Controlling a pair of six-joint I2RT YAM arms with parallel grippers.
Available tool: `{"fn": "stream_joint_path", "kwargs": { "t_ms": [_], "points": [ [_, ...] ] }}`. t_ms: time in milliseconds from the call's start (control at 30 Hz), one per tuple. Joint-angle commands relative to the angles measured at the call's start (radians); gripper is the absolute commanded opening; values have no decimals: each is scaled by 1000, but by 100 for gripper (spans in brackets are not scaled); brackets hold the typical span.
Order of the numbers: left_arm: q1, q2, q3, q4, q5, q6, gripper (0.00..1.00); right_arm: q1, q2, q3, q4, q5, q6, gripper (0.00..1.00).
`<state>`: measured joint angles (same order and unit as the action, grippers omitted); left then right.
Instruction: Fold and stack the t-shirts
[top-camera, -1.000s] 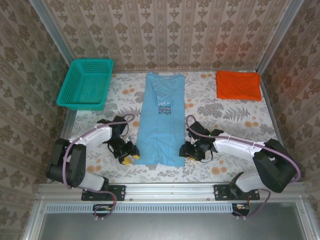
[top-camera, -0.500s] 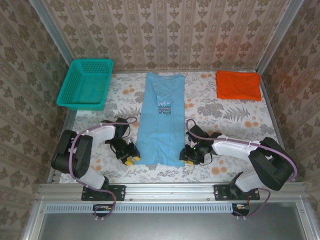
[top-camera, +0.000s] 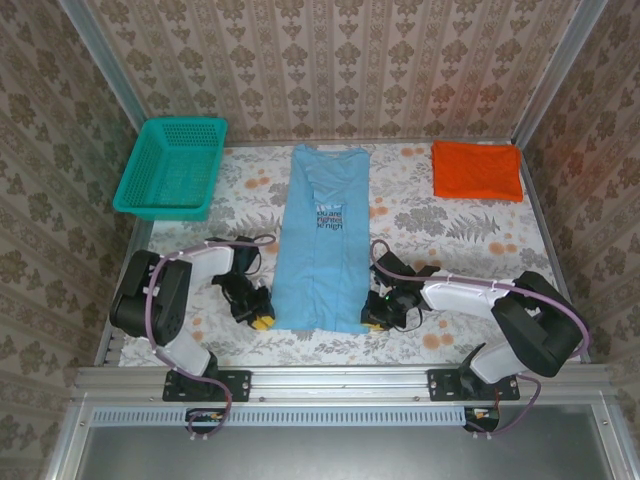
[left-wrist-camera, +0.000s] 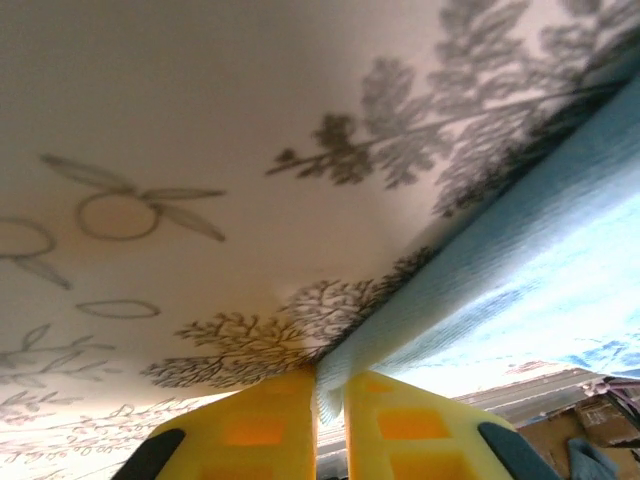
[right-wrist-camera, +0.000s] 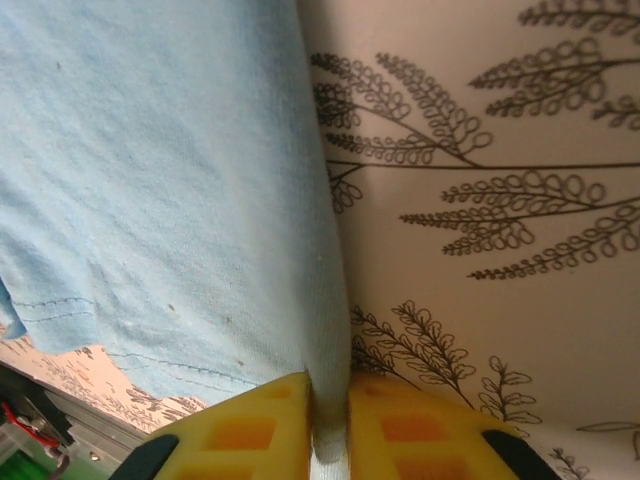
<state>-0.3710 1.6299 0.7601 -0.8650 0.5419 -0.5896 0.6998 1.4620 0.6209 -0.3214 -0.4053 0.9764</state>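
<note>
finding the light blue t-shirt (top-camera: 322, 240) lying flat as a long narrow strip down the centre of the top view, neck end toward the upper edge, hem toward the lower edge, dark lettering showing near its middle. resting on the floral-patterned table (top-camera: 440, 215).

gripping the lower left corner of that hem with the left gripper (top-camera: 262, 318), jaws clamped onto the cloth. in the left wrist view, showing at the bottom centre a thin edge of blue cloth caught between the yellow fingers (left-wrist-camera: 255, 425), with the rest of the shirt running off toward the right edge of the frame.

gripping the lower right corner of the hem with the right gripper (top-camera: 372, 320), jaws likewise clamped onto the cloth. in the right wrist view, showing a raised fold of the shirt's side edge squeezed between the two yellow fingers at the bottom centre, with blue cloth spreading over the left half of the frame and bare leaf-printed table on the right.

moving outward, finding the orange t-shirt (top-camera: 477, 170) lying as a folded rectangle in the upper right of the top view, well apart from the blue one. finding the teal basket (top-camera: 160, 208) sitting in the upper left, apart from both shirts.
</note>
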Motion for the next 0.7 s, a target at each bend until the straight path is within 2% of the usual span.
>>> {"fn": "stream_joint_path", "kwargs": {
  "t_ms": [0, 233, 467, 667],
  "points": [
    [0, 31, 27, 58, -15, 17, 10, 17, 20, 24, -2, -27, -5, 14],
    [0, 51, 50, 57, -25, 22, 0, 7, 8, 42, -46, -2, -21, 0],
    [-6, -27, 57, -42, -90, 40, 0, -30, -64, 15, -95, 6, -36, 0],
    [-62, -34, 20, -53, -46, 39, 0, -31, -99, -21, -98, -20, -38, 0]
  ]
}}
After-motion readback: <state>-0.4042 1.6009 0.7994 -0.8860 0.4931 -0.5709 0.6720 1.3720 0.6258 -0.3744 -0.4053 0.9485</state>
